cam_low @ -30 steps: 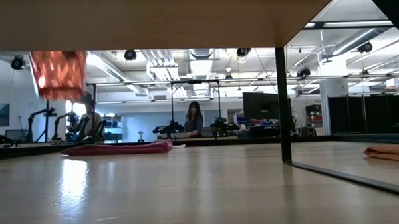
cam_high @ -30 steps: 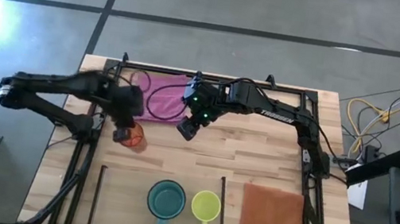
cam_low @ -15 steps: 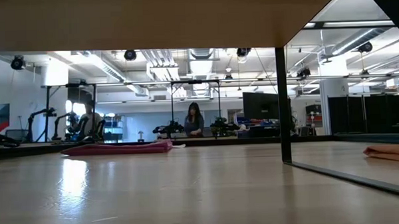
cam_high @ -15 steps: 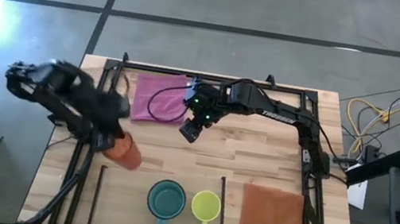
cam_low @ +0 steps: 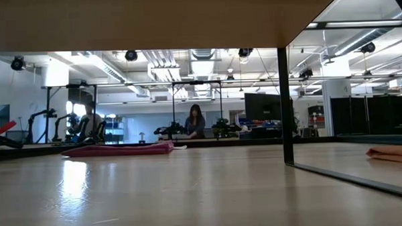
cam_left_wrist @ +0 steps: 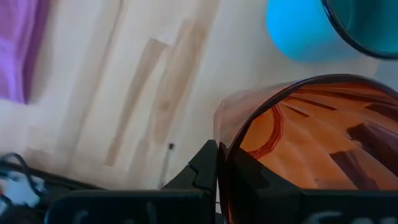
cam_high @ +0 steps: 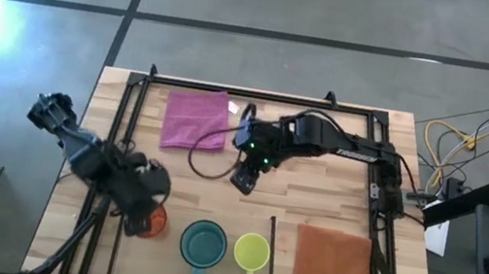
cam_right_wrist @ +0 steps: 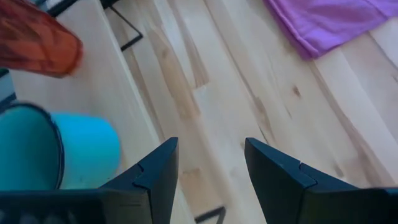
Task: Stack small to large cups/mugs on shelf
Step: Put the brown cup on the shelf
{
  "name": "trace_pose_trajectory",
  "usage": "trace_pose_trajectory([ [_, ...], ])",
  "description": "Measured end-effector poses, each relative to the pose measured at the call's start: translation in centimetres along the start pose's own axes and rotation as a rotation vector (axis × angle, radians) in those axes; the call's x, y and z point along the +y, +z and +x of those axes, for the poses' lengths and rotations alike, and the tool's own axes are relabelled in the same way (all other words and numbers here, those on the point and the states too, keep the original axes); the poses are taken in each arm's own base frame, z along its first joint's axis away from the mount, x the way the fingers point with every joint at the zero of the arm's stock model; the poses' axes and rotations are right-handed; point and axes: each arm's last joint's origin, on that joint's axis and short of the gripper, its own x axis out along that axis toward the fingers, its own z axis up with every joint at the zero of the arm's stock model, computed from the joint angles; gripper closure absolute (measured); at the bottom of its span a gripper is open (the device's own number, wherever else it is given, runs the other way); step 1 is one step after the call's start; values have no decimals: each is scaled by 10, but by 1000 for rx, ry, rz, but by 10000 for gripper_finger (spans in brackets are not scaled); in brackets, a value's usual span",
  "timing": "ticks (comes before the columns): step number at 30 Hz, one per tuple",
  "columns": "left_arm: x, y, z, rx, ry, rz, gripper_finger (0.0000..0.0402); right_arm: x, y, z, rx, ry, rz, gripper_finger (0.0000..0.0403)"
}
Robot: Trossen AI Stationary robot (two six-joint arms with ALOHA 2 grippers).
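Holding the red-orange cup (cam_high: 149,221) by its rim, the left hand (cam_high: 142,211) hangs over the shelf (cam_high: 133,252), just left of the teal mug (cam_high: 203,245) and yellow mug (cam_high: 252,250) already standing there. Placement looks close. Farther right, the right hand (cam_high: 245,178) waits open. Pale plank table (cam_high: 313,202); beyond it, a bright workshop.

the cup (cam_high: 150,222) is hanging in the left gripper just left of the wider mug (cam_high: 203,245) (the smaller mug (cam_high: 252,251) is standing right of that), between two strips (cam_high: 118,240).
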Motion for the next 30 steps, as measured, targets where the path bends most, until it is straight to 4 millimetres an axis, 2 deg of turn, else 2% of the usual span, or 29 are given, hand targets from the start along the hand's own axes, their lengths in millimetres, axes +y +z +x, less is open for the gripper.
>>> trace_pose_trajectory([
  [7, -35, -15, 12, 16, 25, -54, 402, 28, -25, -5, 14, -70, -39, 225],
  [12, -47, -18, 21, 22, 50, -82, 402, 44, -37, -5, 16, -63, -68, 225],
  [18, -53, -20, 24, 23, 31, -102, 402, 51, -43, -5, 21, -54, -71, 225],
  [30, -51, -25, 23, 42, 36, -142, 398, 55, -46, -6, 15, -63, -84, 225],
])
